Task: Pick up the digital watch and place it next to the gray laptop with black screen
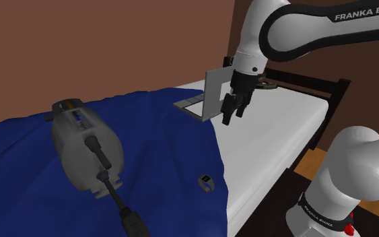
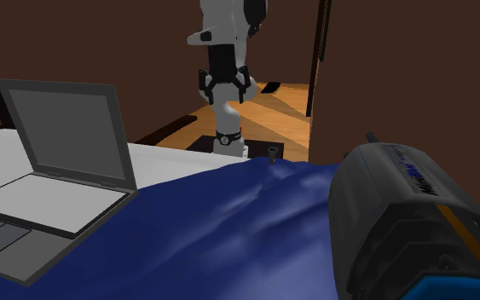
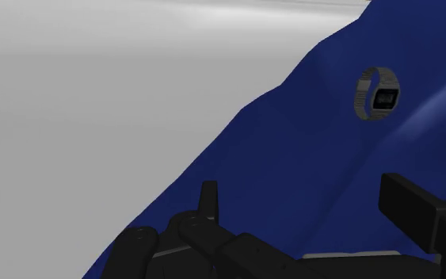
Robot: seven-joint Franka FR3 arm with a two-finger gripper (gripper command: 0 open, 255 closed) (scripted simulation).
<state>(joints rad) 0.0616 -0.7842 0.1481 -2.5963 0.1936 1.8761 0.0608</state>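
Hovering over the bed (image 1: 275, 128), gripper (image 1: 233, 116) with fingers apart, laptop (image 1: 215, 89) at 10 o'clock, watch (image 1: 207, 182) at 7 o'clock on blue blanket (image 1: 161, 134).

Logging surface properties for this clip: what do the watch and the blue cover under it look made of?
Watch: grey with a dull sheen, band ribbed like links; metal or plastic, unclear. Blue cover: matte cloth, judging by its folds and draped edge.
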